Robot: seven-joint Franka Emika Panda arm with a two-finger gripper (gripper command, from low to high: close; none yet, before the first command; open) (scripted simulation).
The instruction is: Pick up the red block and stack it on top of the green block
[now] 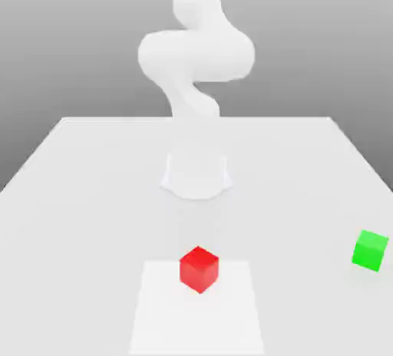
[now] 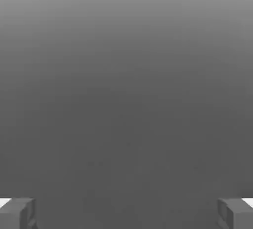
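Exterior view — red block [image 1: 199,270] (plain, unlettered)

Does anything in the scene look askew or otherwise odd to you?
Nothing looks damaged or spilled. The red block sits turned, one corner toward the exterior view; the green block, near the exterior view's right edge, is angled too. Neither seems a fault.

open tabletop [image 1: 284,186] between red block [image 1: 199,270] and green block [image 1: 370,251], clear space above both blocks
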